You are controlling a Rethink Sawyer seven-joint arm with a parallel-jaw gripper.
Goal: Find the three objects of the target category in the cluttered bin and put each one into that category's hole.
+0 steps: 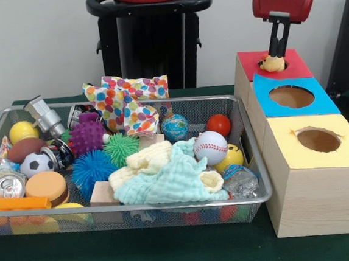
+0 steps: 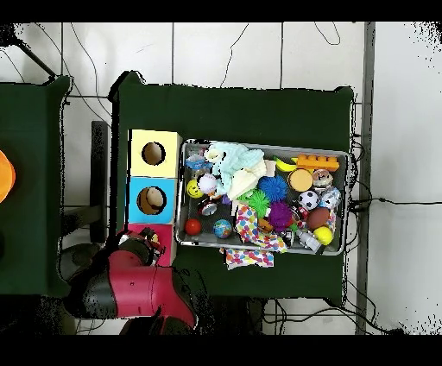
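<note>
End effector [image 1: 279, 49] hangs over the red box [image 1: 297, 66] at the far end of the box row, fingers close together just above a yellow stuffed toy [image 1: 272, 64] sitting in that box's hole; whether they grip it cannot be told. Mesh bin [image 1: 255, 160] left of the boxes holds balls, cloths, cans on the green counter [image 1: 173, 253]

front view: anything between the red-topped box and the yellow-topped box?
Yes: the blue-topped box sits between the red-topped box and the yellow-topped box, its round hole empty.
</note>
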